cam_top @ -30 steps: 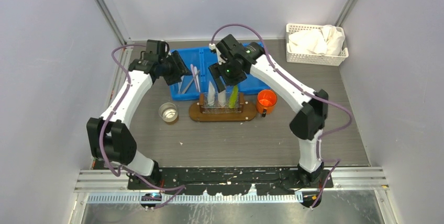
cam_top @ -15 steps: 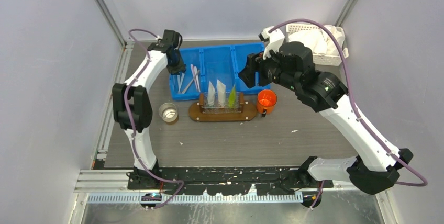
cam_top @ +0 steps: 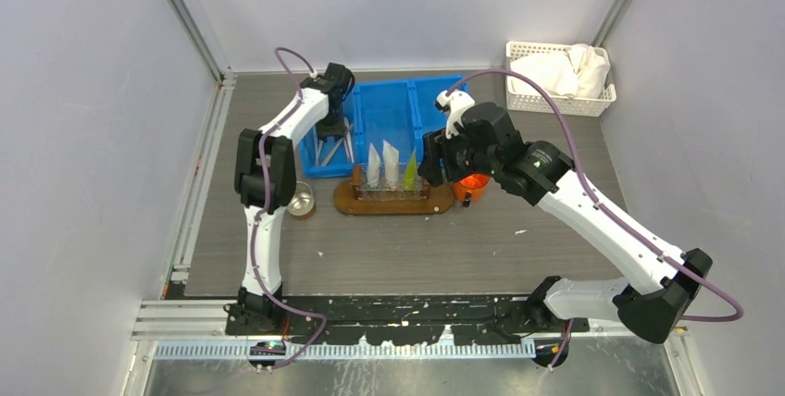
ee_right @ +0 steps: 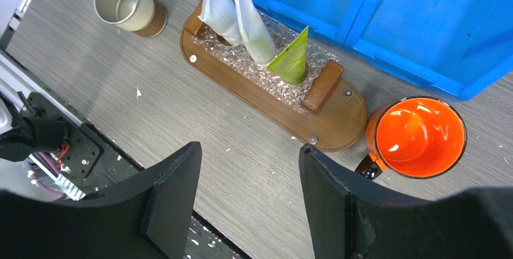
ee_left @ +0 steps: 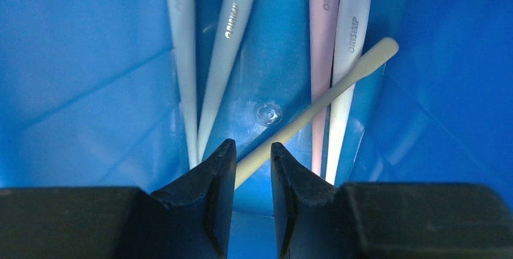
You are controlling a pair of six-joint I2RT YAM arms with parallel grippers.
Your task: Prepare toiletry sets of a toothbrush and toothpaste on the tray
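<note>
Hanging above the table (ee_right: pixel 151 89), the right gripper (ee_right: pixel 248 150) was seen with its fingers spread wide and nothing held between them. Just beyond its fingertips the tray (ee_right: pixel 339 120) was laid flat, and a clear ribbed holder (ee_right: pixel 260 74) was set along the tray's middle. Three toothpaste tubes (ee_right: pixel 251 20) were stood upright in that holder, the two white ones towards the gripper's left-finger side and the yellow-green one closest to the gap between the fingers. An orange mug (ee_right: pixel 417 138) was placed just beside the tray's rounded end on the right-finger side, and a metal cup (ee_right: pixel 127 2) was found near the other end, apart from the tray. Farther beyond the tray a blue bin (ee_right: pixel 393 23) was stretched across the view. The left gripper (ee_left: pixel 252 147) was lowered into one compartment of that bin, its fingers parted by only a narrow gap. Several toothbrushes (ee_left: pixel 322 59) were spread on the bin floor ahead of those fingers, and the end of a cream one (ee_left: pixel 326 98) was laid slantwise into the gap, against one finger but not clamped. Farthest off, well beyond the right gripper, a white basket (cam_top: pixel 558 100) with cloth in it was set.
</note>
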